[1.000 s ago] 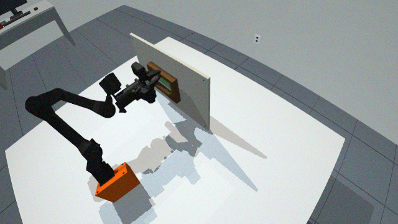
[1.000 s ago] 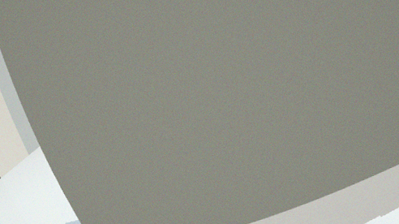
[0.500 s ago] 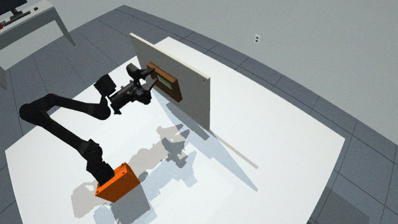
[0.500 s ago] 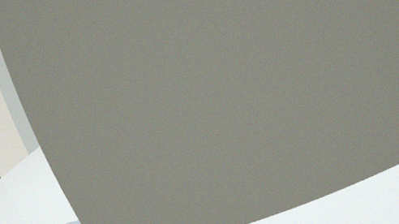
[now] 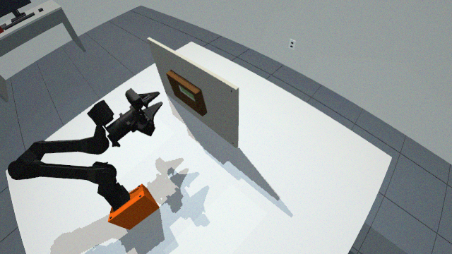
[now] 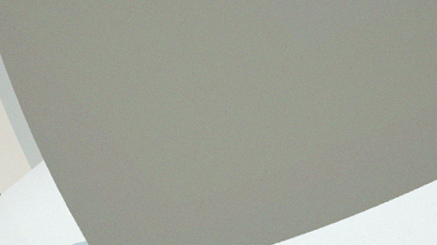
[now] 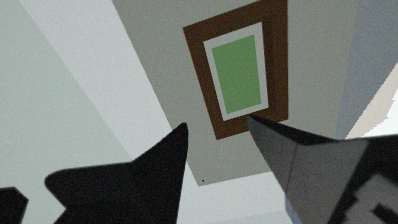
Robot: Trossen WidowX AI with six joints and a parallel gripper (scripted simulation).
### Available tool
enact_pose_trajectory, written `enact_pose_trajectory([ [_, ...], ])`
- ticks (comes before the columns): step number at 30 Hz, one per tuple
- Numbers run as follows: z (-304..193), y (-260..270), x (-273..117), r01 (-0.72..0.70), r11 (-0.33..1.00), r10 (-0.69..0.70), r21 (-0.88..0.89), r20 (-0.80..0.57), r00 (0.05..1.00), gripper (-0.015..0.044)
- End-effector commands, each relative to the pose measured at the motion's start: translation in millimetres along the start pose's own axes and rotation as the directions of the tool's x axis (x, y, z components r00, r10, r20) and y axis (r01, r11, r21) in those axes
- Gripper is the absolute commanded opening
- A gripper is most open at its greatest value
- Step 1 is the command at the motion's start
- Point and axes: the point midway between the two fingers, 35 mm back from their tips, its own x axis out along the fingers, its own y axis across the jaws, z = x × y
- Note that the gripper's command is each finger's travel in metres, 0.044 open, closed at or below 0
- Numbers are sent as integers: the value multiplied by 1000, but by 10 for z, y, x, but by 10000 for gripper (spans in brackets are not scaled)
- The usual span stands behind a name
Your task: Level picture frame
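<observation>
Wrist view: your pincer [image 5: 160, 98] [image 7: 216, 123] stands apart, gripping nothing; the frame [image 5: 200, 102] [image 7: 278, 65] looks nearly level, probably leaving you only a check.

Brown frame [image 5: 203, 102] [image 7: 279, 75], white mat [image 7: 265, 95], green picture [image 7: 237, 75].

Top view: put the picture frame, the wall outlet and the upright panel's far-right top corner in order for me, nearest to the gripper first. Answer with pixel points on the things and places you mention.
1. Picture frame [image 5: 201, 102] [image 7: 278, 75], just right of the gripper [image 5: 161, 97] [image 7: 216, 123], on the panel's face.
2. Panel's top corner [image 5: 237, 89], farther right, beyond the frame.
3. Wall outlet [image 5: 292, 44], off to the upper right, on the room wall behind the panel.
</observation>
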Motion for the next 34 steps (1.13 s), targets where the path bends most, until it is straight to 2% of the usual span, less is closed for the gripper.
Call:
enact_pose_trajectory([
  [1, 15, 141, -15, -7, 1000, 7, 26, -2, 1000, 260],
  [9, 121, 545, -197, -3, 992, 2, 125, 9, 1000, 260],
  [34, 123, 553, -203, -3, 992, 2, 127, 9, 1000, 260],
])
